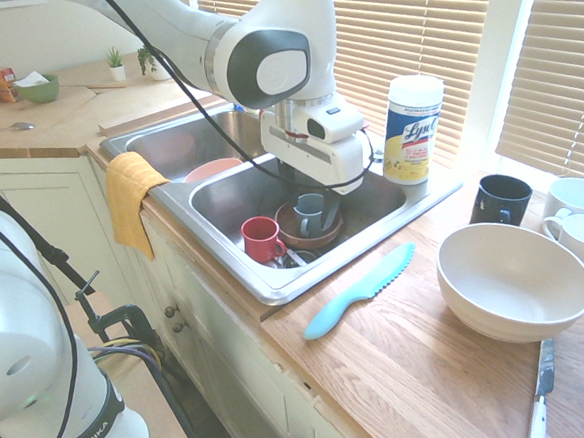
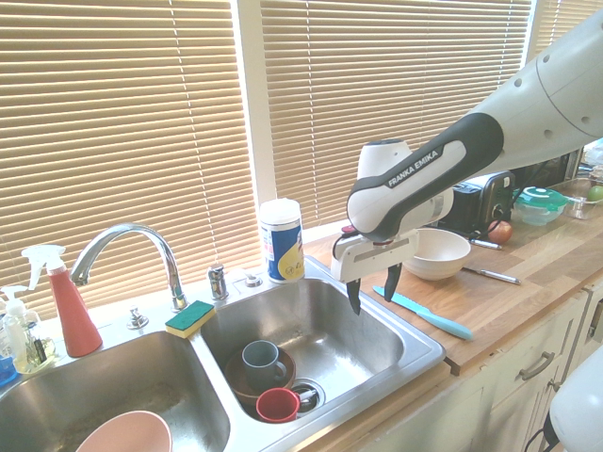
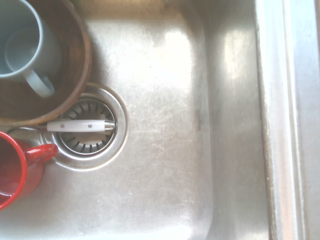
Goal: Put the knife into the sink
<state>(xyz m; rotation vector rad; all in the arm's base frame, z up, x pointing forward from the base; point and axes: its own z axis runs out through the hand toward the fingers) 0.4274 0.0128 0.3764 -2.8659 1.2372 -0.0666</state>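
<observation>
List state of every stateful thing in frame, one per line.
Light turquoise plastic knife: flat on the wooden counter, outside the sink.
Stainless steel double-basin sink: no water; holds cups and a bowl.
Claw: open, empty, over the sink.
Grey mug: upright in a brown bowl.
Red cup: upright.

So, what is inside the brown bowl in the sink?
A grey-blue mug stands inside the brown bowl. The mug covers most of the bowl's floor, so whatever lies under it cannot be seen. A red mug stands outside, beside the bowl.
</observation>
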